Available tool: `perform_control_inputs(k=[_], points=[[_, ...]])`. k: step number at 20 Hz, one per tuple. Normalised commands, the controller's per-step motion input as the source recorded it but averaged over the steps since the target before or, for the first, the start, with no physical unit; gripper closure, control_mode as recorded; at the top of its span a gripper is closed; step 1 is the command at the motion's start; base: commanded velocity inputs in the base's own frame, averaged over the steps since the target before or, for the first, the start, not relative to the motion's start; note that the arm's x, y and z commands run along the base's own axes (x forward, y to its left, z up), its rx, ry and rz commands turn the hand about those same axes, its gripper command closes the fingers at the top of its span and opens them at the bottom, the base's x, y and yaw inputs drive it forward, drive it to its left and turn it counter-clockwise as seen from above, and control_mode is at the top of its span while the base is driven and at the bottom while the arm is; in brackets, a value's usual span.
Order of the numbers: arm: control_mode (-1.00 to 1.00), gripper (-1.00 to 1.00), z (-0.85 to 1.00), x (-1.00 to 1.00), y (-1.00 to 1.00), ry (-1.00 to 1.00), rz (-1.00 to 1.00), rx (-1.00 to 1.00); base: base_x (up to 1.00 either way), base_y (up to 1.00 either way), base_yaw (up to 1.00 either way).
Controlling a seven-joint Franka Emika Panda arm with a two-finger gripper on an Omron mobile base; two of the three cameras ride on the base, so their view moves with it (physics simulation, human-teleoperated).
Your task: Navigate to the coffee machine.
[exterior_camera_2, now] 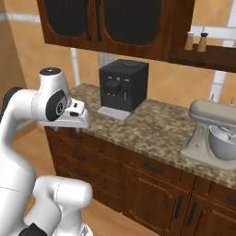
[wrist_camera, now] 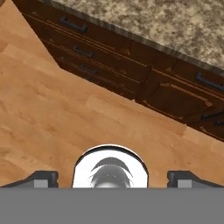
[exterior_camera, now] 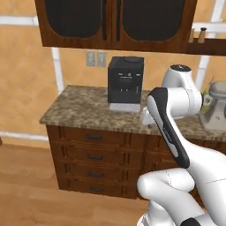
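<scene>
A kitchen with orange walls and a wood floor [wrist_camera: 65, 118] held a granite counter [exterior_camera: 79, 108] over dark wooden drawers [exterior_camera: 92, 163], with dark glass-fronted cabinets [exterior_camera: 114, 22] hung above. The coffee machine [exterior_camera: 125, 82] stood on the counter against the wall, near its left end, its light drip tray [exterior_camera: 125, 107] facing outward; from the right base view the machine [exterior_camera_2: 122, 85] sat left of centre on the counter. A mixer [exterior_camera_2: 213, 133] with a bowl stood well apart to the right on the same counter. Two shakers [exterior_camera_2: 195, 41] sat on a shelf up on the right, and outlets [exterior_camera: 96, 58] showed on the wall left of the machine.

The arm [exterior_camera: 176, 114] was folded in front of the counter, its hand pointing down at the floor beside the drawers. In the hand view the gripper [wrist_camera: 112, 178] showed its two fingertips [wrist_camera: 41, 178] spread wide at the bottom corners, with nothing between them.
</scene>
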Motion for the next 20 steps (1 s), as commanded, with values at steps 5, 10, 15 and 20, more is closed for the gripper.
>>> perform_control_inputs(k=[5, 10, 15, 20], points=[[1.00, -1.00, 0.00, 0.00, 0.00, 0.00, 0.00, 0.00, 0.51, 0.81, -0.45], [1.00, -1.00, 0.00, 0.00, 0.00, 0.00, 0.00, 0.00, 0.58, 0.48, -0.34], [1.00, -1.00, 0.00, 0.00, 0.00, 0.00, 0.00, 0.00, 0.64, 0.11, -0.24], [1.00, -1.00, 0.00, 0.00, 0.00, 0.00, 0.00, 0.00, 0.55, 0.03, -0.21]])
